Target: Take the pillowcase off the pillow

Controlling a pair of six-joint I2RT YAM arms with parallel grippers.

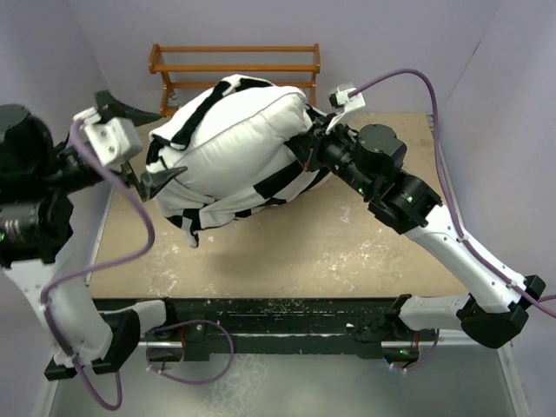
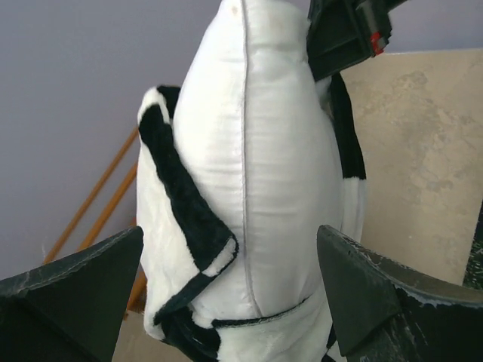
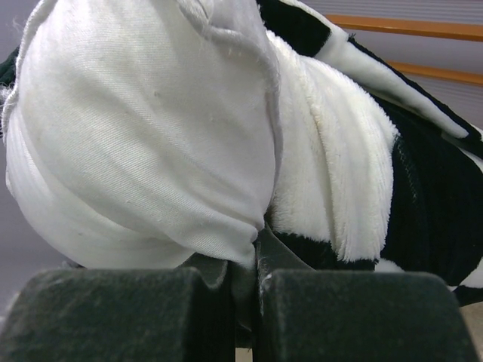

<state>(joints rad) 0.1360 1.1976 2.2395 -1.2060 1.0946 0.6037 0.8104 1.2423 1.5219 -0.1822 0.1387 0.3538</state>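
Observation:
The plain white pillow (image 1: 239, 143) hangs above the table, tilted, with its seam facing up. The black and white checkered pillowcase (image 1: 187, 213) is bunched round its underside and left end, leaving most of the pillow bare. My right gripper (image 1: 314, 148) is shut on the pillow's right corner; the right wrist view shows white cloth (image 3: 143, 128) pinched between its jaws (image 3: 253, 260), with fleecy pillowcase (image 3: 423, 196) beside it. My left gripper (image 1: 148, 145) is wide open at the left end and holds nothing. In its wrist view (image 2: 230, 253) the pillow (image 2: 279, 151) and a pillowcase flap (image 2: 181, 196) lie ahead between the fingers.
An orange wooden rack (image 1: 234, 61) stands at the table's back, behind the pillow, and also shows in the left wrist view (image 2: 94, 200) and the right wrist view (image 3: 407, 26). The tan tabletop (image 1: 330, 243) runs in front. Purple walls close in on both sides.

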